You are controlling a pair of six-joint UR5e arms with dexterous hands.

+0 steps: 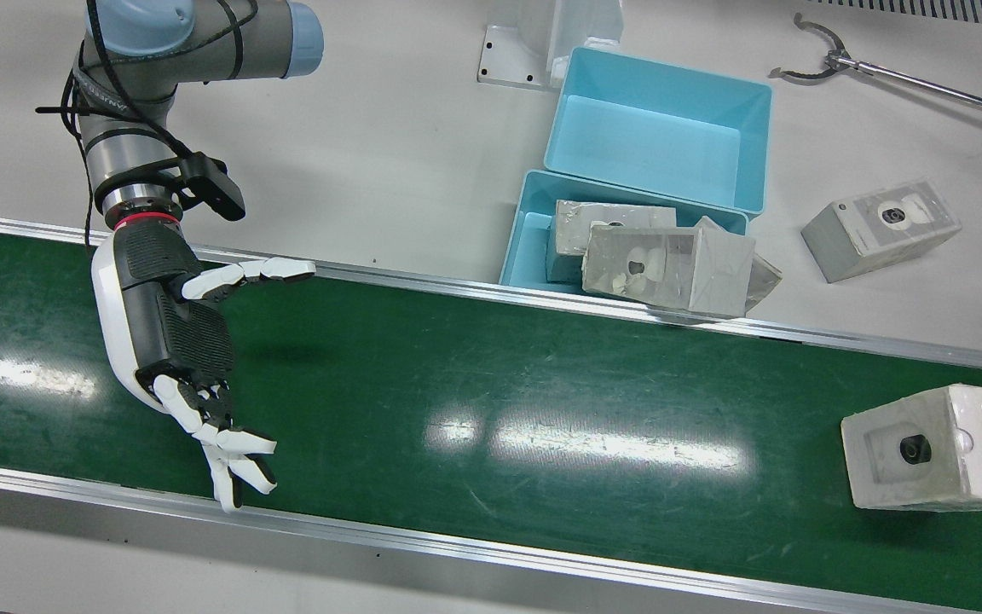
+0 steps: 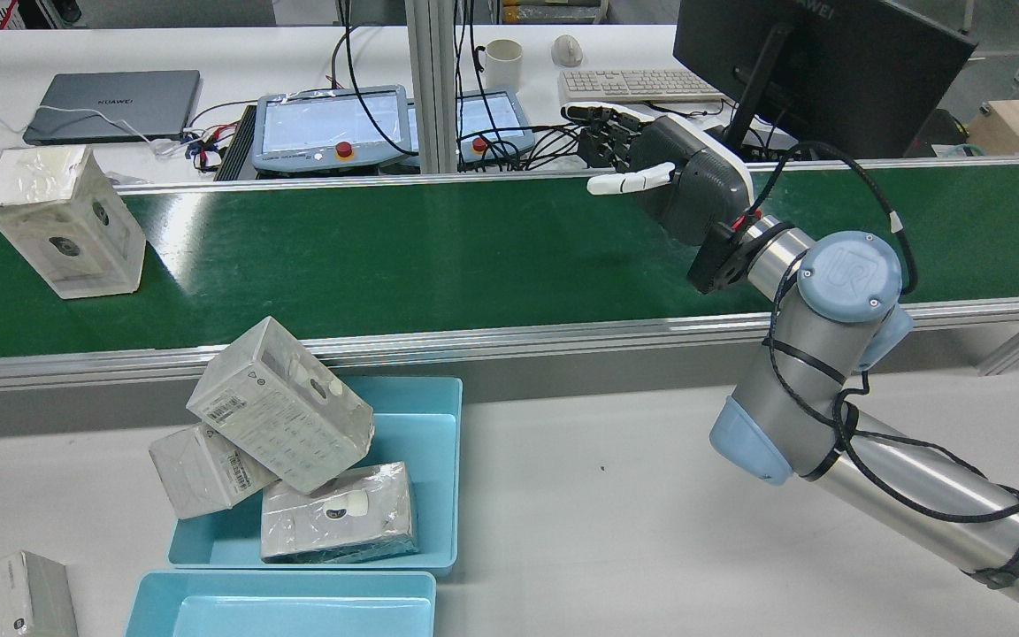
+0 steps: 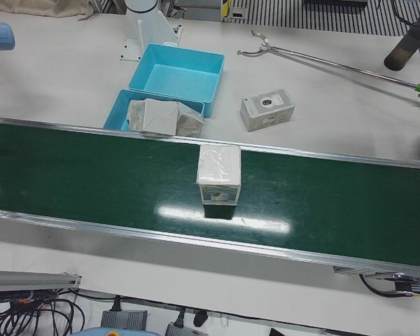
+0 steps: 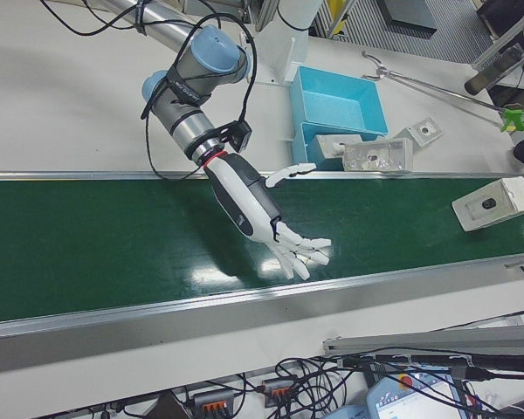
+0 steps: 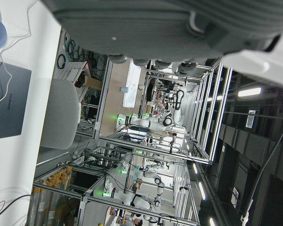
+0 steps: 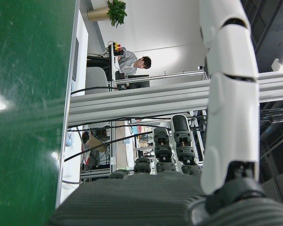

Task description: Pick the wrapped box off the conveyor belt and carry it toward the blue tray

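One wrapped box (image 1: 938, 448) stands on the green conveyor belt (image 1: 491, 384) at its right end in the front view; it also shows in the rear view (image 2: 63, 221) and the left-front view (image 3: 219, 173). My right hand (image 1: 176, 341) hovers over the belt's opposite end, open, fingers spread, holding nothing, far from the box. The rear view shows that hand (image 2: 669, 177) over the belt's far edge. An empty blue tray (image 1: 666, 72) and a second blue tray (image 1: 529, 239) holding wrapped boxes sit beside the belt. The grey palm of my left hand (image 5: 170, 23) shows, with its fingertips and thumb.
Several wrapped boxes (image 1: 670, 264) pile in the nearer tray, one leaning over the belt's rail. Another box (image 1: 881, 228) lies on the white table near a long reacher tool (image 1: 823, 64). Beyond the belt stand pendants (image 2: 333, 128), a keyboard (image 2: 633, 84) and a monitor (image 2: 819, 62).
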